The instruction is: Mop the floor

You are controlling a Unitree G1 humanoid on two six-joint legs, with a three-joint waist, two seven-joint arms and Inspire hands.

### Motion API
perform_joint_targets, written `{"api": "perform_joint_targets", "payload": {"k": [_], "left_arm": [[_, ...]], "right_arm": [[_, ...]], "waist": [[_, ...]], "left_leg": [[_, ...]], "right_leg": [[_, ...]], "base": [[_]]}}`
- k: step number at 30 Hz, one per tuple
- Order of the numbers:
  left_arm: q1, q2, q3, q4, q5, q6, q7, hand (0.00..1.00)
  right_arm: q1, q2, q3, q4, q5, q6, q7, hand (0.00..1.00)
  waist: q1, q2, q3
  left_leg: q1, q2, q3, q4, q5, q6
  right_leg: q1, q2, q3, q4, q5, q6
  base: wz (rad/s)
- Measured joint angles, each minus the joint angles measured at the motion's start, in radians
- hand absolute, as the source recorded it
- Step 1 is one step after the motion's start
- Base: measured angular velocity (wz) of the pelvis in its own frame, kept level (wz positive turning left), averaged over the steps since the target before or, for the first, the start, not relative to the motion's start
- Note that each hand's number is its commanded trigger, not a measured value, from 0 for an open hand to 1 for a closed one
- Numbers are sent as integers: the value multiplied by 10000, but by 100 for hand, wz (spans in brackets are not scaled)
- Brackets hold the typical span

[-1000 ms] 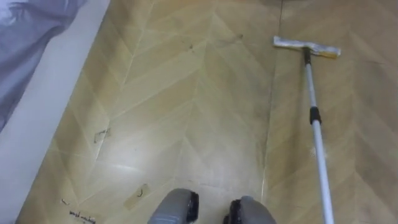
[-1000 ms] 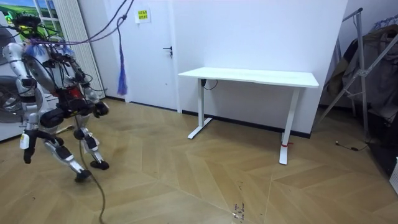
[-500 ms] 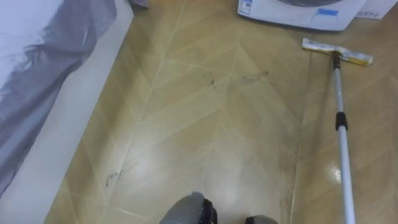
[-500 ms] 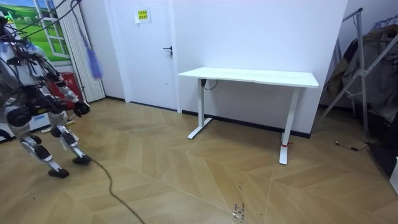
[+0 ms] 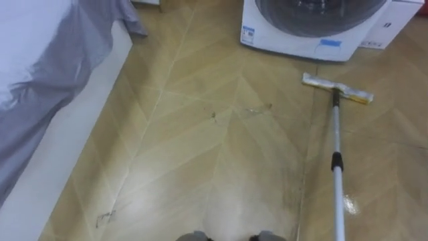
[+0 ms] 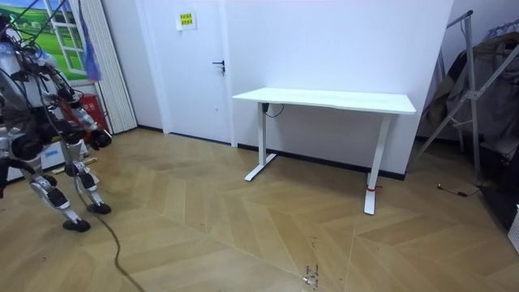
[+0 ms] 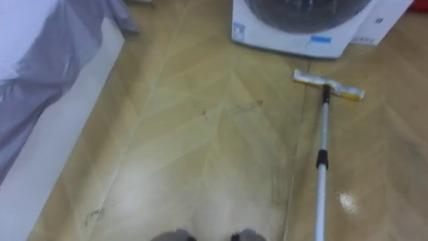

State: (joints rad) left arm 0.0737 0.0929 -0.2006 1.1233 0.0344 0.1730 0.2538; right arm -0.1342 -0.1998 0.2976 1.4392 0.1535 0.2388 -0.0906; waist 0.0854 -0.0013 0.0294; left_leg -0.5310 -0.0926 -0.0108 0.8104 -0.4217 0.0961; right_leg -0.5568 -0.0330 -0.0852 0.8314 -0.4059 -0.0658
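The flat mop head (image 5: 336, 88) lies on the herringbone wood floor (image 5: 200, 167) on the robot's right, near the base of the white washing machine (image 5: 311, 30) but not touching it. Its pole (image 5: 336, 161) runs straight back toward the robot and leaves the lower edge of the eye views. That suggests the mop is carried on the right side, but I cannot tell how either hand is set. In the room view a dark hand (image 6: 100, 139) sits by the robot's hip, too small to read, and I cannot say which hand it is. The robot stands there at the room view's left edge, well apart from the white desk (image 6: 324, 100). A few dark specks (image 5: 214, 115) lie on the boards to the left of the mop head, and a bed draped in a grey sheet (image 5: 47, 73) borders the floor on the left. To mop well here, I would keep the head flat on the floor. I would sweep it leftward across the specks in overlapping passes and turn short of the washing machine's base and the bed's edge.
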Motion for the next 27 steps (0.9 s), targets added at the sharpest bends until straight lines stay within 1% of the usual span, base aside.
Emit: {"api": "perform_joint_targets", "payload": {"k": [1,2,3,5,6,7,8,9,10,12,13,14,16,17,19,21,22,23,24,25,27], "left_arm": [[-66,44,21,83,50,0,-2,0],[-80,70,41,105,74,0,-2,0],[-93,156,68,148,89,1,-4,0],[-71,321,360,145,142,-3,-16,0],[-38,388,396,150,141,-4,-34,0],[15,553,397,200,158,-12,-76,0],[92,713,410,221,278,-14,-103,0],[139,778,425,218,351,-17,-114,0],[198,869,605,178,476,-43,-145,0],[432,856,938,228,660,-57,-207,0],[576,799,1174,234,904,-61,-234,0],[741,776,1214,225,1102,-56,-275,0],[967,764,1215,224,1377,-34,-347,0],[1047,763,1249,224,1457,4,-433,0],[1075,756,1276,227,1574,27,-506,0],[1078,711,1462,211,1593,26,-534,0],[1078,646,1690,208,1763,44,-581,0],[1075,568,1907,208,1940,76,-647,0],[1080,517,1998,209,2018,91,-668,0],[1075,418,2144,211,2135,104,-698,0],[1056,337,2322,195,2176,94,-734,0]], "right_arm": [[-268,-25,-170,-7,20,-17,11,100],[-398,-34,-239,-23,24,-37,17,100],[-582,-33,-321,-44,37,-120,38,100],[-713,-28,-471,-62,154,-408,180,100],[-712,-28,-469,-81,265,-440,242,100],[-689,-36,-463,-115,574,-474,356,100],[-513,-39,-459,-125,873,-557,488,100],[-423,-42,-478,-147,968,-629,544,100],[-166,-32,-577,-205,1123,-748,655,100],[320,-12,-759,-371,1256,-897,729,100],[640,30,-939,-467,1282,-1016,738,100],[945,55,-1055,-468,1323,-1124,799,100],[1278,58,-1223,-456,1501,-1179,812,100],[1481,56,-1259,-469,1605,-1218,804,100],[1671,64,-1259,-472,1605,-1310,810,100],[1842,67,-1265,-430,1598,-1388,814,100],[1870,74,-1269,-424,1529,-1399,816,100],[1980,79,-1300,-388,1427,-1399,835,100],[1987,79,-1354,-384,1305,-1392,852,100],[1996,79,-1497,-385,1098,-1390,891,100],[2030,120,-1731,-393,1012,-1388,944,100]], "waist": [[20,-11,6],[24,-2,6],[47,1,9],[55,-26,17],[49,-34,15],[44,-98,10],[23,-149,-8],[2,-168,-26],[-7,-200,-138],[-17,-216,-164],[-48,-228,-200],[-146,-235,-235],[-260,-200,-258],[-289,-192,-285],[-298,-176,-287],[-322,-149,-287],[-361,-141,-281],[-466,-121,-248],[-506,-109,-240],[-531,-77,-249],[-555,-50,-252]], "left_leg": [[292,49,-6,-514,239,-31],[456,104,-6,-769,363,-48],[819,193,-6,-1305,621,-83],[1670,288,-12,-2352,1039,-137],[1930,291,-24,-2639,1149,-147],[2477,276,-24,-3239,1363,-168],[3008,284,-35,-3838,1564,-197],[3231,287,-81,-4087,1643,-210],[3652,304,-115,-4573,1786,-228],[4166,368,-108,-5024,1853,-241],[4473,401,-108,-5200,1856,-242],[4780,420,-86,-5374,1856,-243],[5183,433,-71,-5623,1856,-244],[5384,447,-19,-5751,1856,-244],[5591,459,71,-5830,1855,-244],[5801,462,76,-5949,1856,-244],[5959,464,81,-6022,1856,-244],[6112,469,142,-6095,1856,-244],[6175,472,195,-6110,1855,-244],[6281,488,398,-6134,1856,-244],[6330,501,457,-6138,1856,-244]], "right_leg": [[279,59,0,-528,275,-5],[471,110,-6,-827,435,-14],[851,219,2,-1454,752,-31],[1721,341,2,-2567,1233,-44],[1976,356,-14,-2834,1322,-38],[2473,357,-45,-3321,1475,-41],[2959,376,-54,-3852,1624,-46],[3167,394,-58,-4108,1699,-40],[3575,445,-55,-4585,1828,-47],[4141,530,-84,-5142,1961,-60],[4502,570,-112,-5447,1988,-58],[4855,600,-120,-5701,1998,-49],[5279,631,-82,-5998,2005,-38],[5484,655,-43,-6123,2010,-31],[5677,665,-3,-6199,2009,-30],[5892,678,9,-6313,2009,-30],[6047,682,4,-6403,2008,-29],[6182,685,23,-6461,2006,-26],[6240,684,29,-6471,2001,-21],[6298,683,56,-6475,1987,-15],[6314,690,107,-6474,1972,-14]], "base": [[-4],[-12],[-11],[-7],[0],[5],[8],[9],[6],[0],[4],[8],[3],[-5],[-9],[-3],[0],[0],[-5],[-10],[-9]]}}
